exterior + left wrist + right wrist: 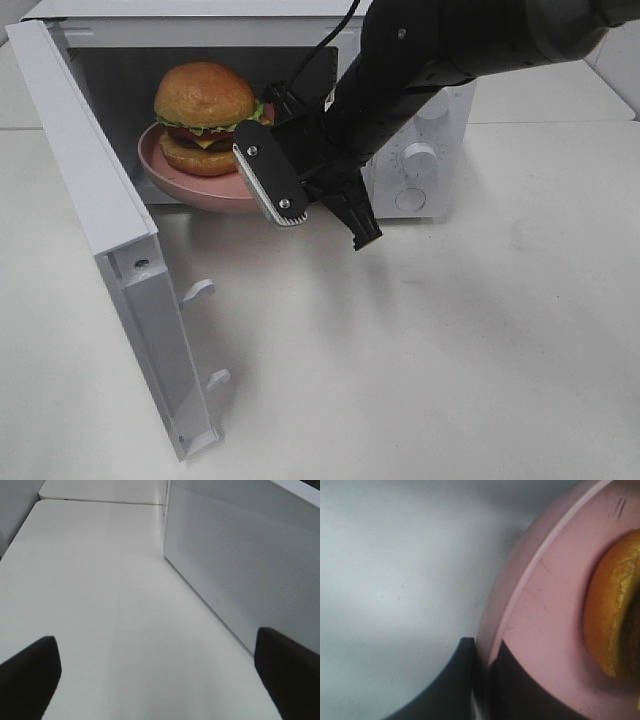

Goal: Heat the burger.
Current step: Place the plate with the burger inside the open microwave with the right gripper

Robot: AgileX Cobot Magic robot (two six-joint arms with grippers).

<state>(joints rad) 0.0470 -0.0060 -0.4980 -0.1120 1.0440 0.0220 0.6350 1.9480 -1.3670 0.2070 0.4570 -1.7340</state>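
The burger (204,118) sits on a pink plate (190,182) in the mouth of a white microwave (420,120). It is set toward the left of the cavity, and the plate's near rim juts out past the front edge. The bun top is glossy and golden, with lettuce, cheese and a dark patty stacked below it. The microwave's door (90,190) stands wide open, swung out to the left and toward the near side of the bench (450,350).

The right tool (482,665) reaches in from the upper right, and its two dark fingers are pinched tight on the plate's right-hand rim, one finger on each side of the edge. The wrist view shows this plainly, with the bun's edge just beyond. Whether the plate rests on the cavity floor or hangs from that grip cannot be told.

The left tool (159,672) is spread as wide as it goes and holds nothing. It hangs over bare bench beside a white dotted panel (240,555), and it is out of the high camera's sight.

Two round knobs (419,155) sit on the microwave's right front, partly behind the arm.
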